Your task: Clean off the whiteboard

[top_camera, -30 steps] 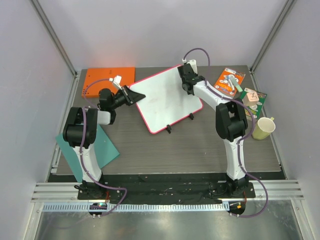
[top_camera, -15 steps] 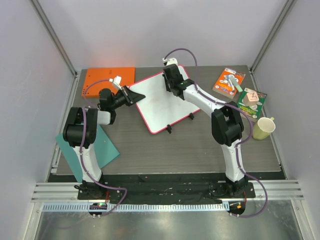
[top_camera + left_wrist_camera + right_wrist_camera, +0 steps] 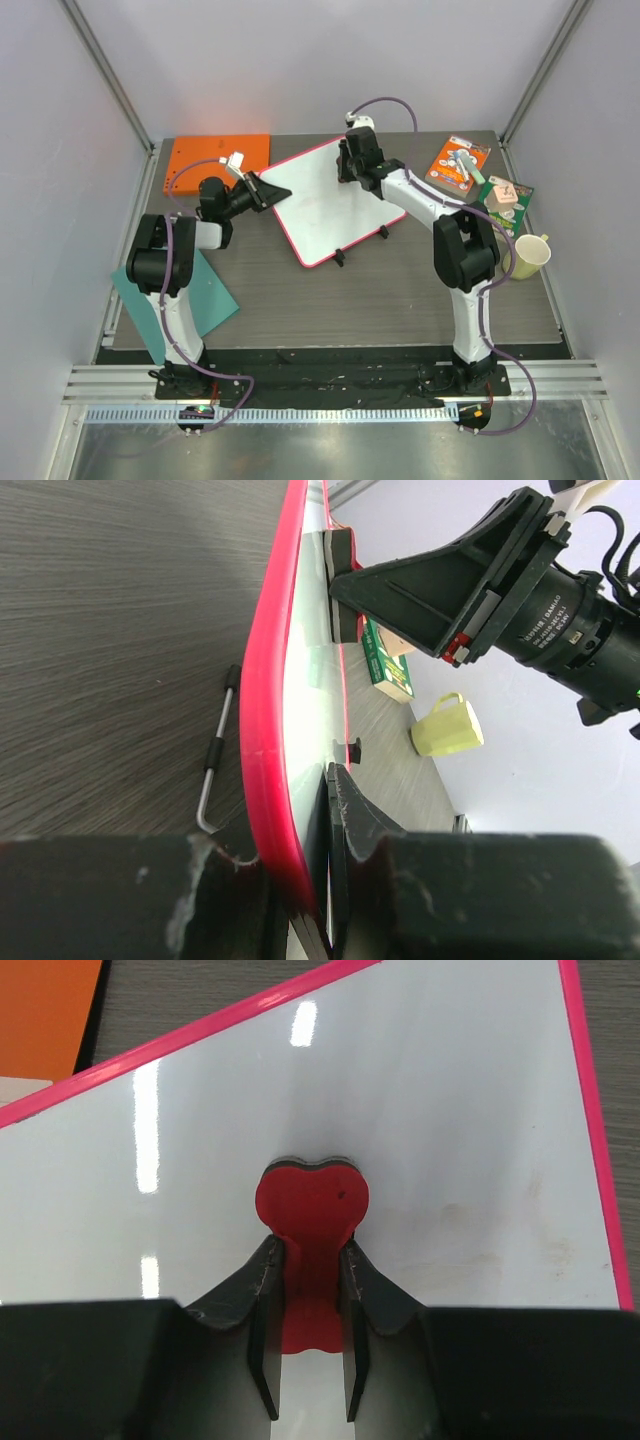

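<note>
Wiping is the step in hand. The whiteboard sits toward the far middle of the worktop, turned at an angle. Its left corner is raised off the surface and small wire feet show under it. The orange board lies to its far left and a yellow mug stands well apart at the right.

The left gripper is closed on the board's left corner, with the pink-red rim pinched between its fingers, which steadies the board. The right gripper reaches in over the right edge, closed on a red eraser. It holds the eraser by its narrow stem, with the wide dark pad pressed flat against the white surface near the far side.

Around the eraser the board looks clean and glossy. Faint greyish smudges to the right of it, near the right rim, may be leftover ink, though they are too pale in the wrist view to be sure. Most of the writing appears gone, so the task is probably well along.

The next move calls for sweeping the eraser sideways across those pale marks and then down over the near half. The pad has to stay flat and the pressure even. The left grip has to hold firm meanwhile, because a hard push on the raised board could make it pivot or slide on its feet.
</note>
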